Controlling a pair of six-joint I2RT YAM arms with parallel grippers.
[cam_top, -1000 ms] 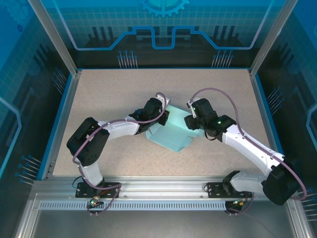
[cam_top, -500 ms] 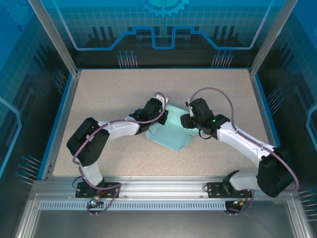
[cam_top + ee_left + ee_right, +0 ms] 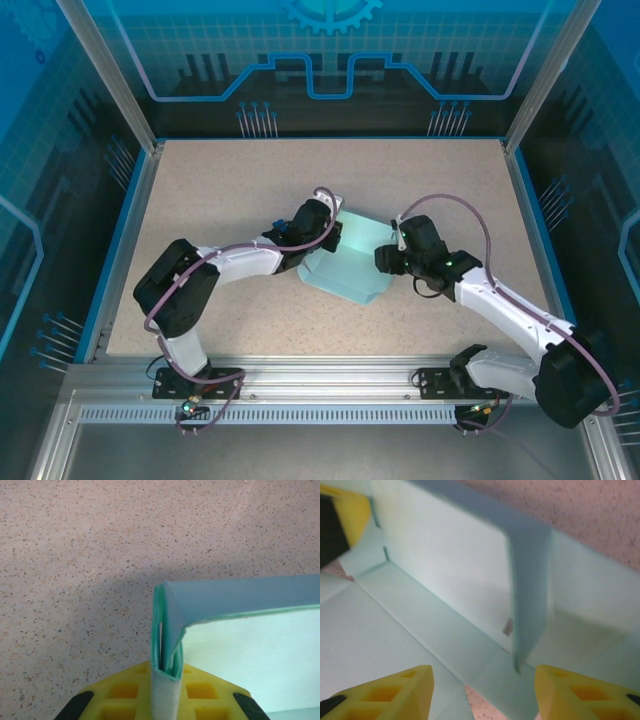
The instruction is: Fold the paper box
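The paper box (image 3: 350, 268), pale cyan card partly folded with walls raised, lies at the table's middle. My left gripper (image 3: 327, 234) is at its back left corner. In the left wrist view its yellow fingers (image 3: 125, 690) are shut on a doubled layer of card (image 3: 167, 655), and a wall (image 3: 240, 597) runs off to the right. My right gripper (image 3: 389, 258) is at the box's right side. It (image 3: 485, 692) stands open over the box floor (image 3: 420, 630), with an upright flap (image 3: 530, 590) ahead of its spread fingertips (image 3: 395, 692), untouched.
The speckled beige table (image 3: 220, 190) has a blue rim (image 3: 125, 230) and aluminium posts (image 3: 110, 70) at the back corners. A metal rail (image 3: 330, 385) carrying both arm bases runs along the near edge. My left fingertip (image 3: 340, 515) shows in the right wrist view.
My right gripper has drawn back slightly toward the near right along the box's right side; its jaws narrowed briefly and widened again. The left gripper has held its pinch on the card.
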